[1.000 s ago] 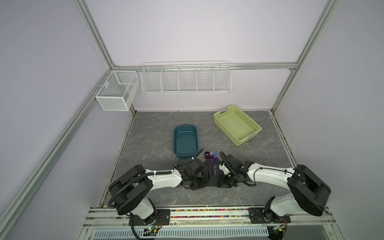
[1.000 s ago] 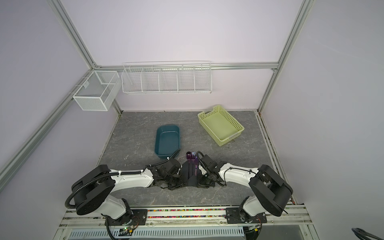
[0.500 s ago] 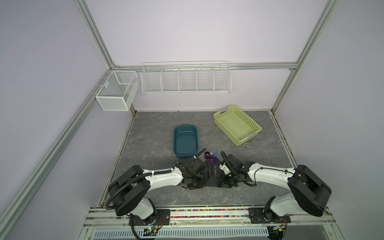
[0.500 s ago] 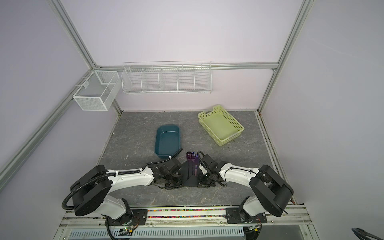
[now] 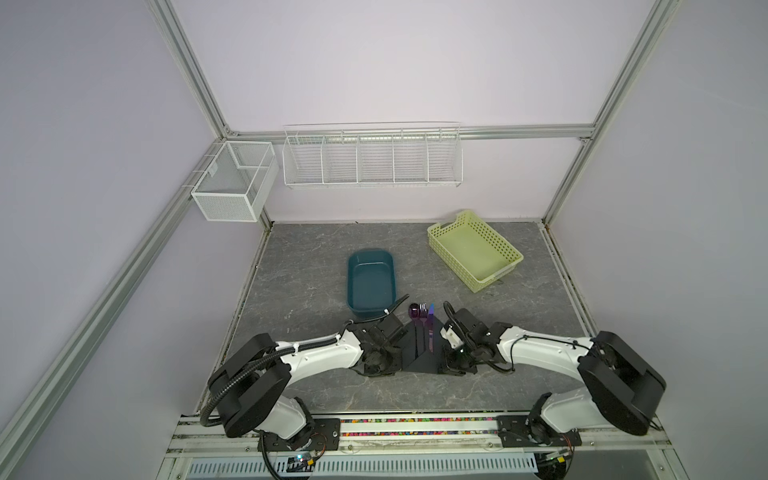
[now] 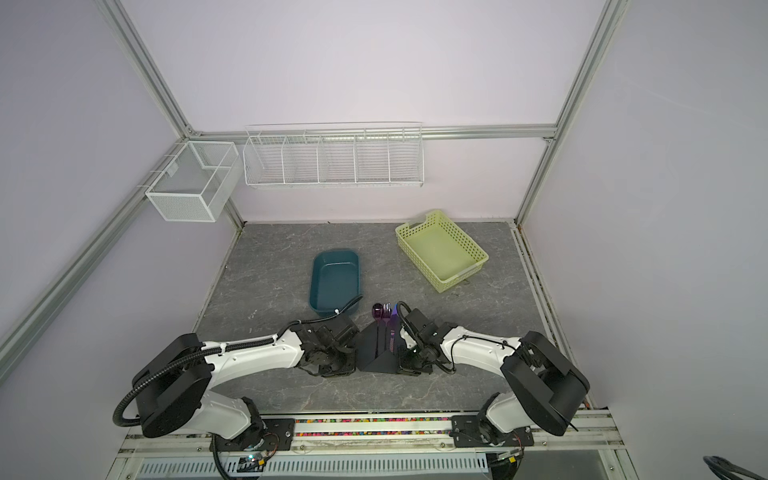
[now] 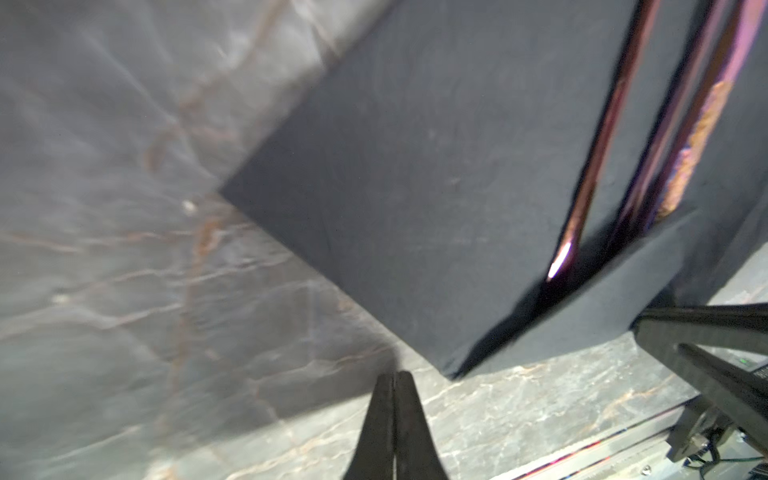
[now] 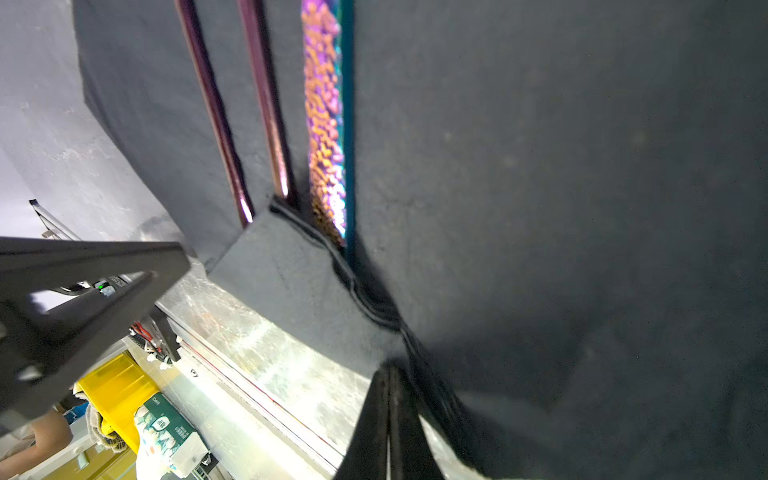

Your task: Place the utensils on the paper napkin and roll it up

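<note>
**Both arms at the near edge of the table.** My arms lie low on the grey, marble-veined tabletop, one on each side of the thin matte black paper napkin.

- **Left gripper:** My left gripper is closed on nothing. Its tips sit over bare table, just short of the napkin's near corner.
- **Right gripper:** My right gripper is also closed. The napkin's layered edge runs up to its tips, but I cannot tell whether it is pinched.
- **Napkin and utensils:** The napkin's near corner is folded up over the handle ends of the utensils. These are three slim dark pieces lying side by side on the sheet, one with a hammered iridescent face. In both top views their glossy purple heads project past the napkin's far edge.
- **Farther back:** A teal rectangular plastic tub stands apart from the napkin, and my left arm's black cable arches past its near corner. Farther right is a pale yellow-green perforated plastic basket. On the back wall hangs a white wire rack, and on the left wall a white mesh box.
</note>
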Tool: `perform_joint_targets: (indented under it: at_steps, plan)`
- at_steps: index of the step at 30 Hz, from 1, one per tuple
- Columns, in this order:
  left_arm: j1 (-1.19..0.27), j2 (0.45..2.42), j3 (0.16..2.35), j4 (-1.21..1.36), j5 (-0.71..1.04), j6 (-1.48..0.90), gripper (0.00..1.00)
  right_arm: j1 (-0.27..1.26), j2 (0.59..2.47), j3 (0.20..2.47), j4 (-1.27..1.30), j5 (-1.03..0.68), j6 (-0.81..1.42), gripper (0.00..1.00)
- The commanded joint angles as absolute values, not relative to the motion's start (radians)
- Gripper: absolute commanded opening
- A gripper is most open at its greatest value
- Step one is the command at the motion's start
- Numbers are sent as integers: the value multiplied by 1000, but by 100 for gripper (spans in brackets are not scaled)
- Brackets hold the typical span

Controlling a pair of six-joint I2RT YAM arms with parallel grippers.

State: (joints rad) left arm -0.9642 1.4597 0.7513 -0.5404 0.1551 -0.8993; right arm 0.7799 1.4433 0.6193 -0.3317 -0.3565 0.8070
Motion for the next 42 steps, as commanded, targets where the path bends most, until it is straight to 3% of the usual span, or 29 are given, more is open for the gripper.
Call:
perform_joint_targets:
  at_steps: [1, 11, 24, 30, 36, 42]
  plan:
    - [-962, 1417, 828, -544, 172, -836, 0, 771, 1430, 596, -373, -328, 799, 8]
    - [-1034, 1573, 914, -352, 326, -839, 0, 771, 1431, 620, -366, -338, 806, 14]
    - [-1043, 1693, 923, -289, 322, -884, 0, 719, 1250, 636, -546, -251, 779, 30]
    - [-1043, 1709, 921, -253, 327, -913, 0, 580, 1172, 603, -618, -242, 715, 44]
    - [-1043, 1723, 932, -265, 313, -914, 0, 445, 1178, 591, -618, -296, 645, 65]
    - [-1042, 1723, 940, -294, 285, -914, 0, 365, 1257, 583, -545, -363, 587, 70]
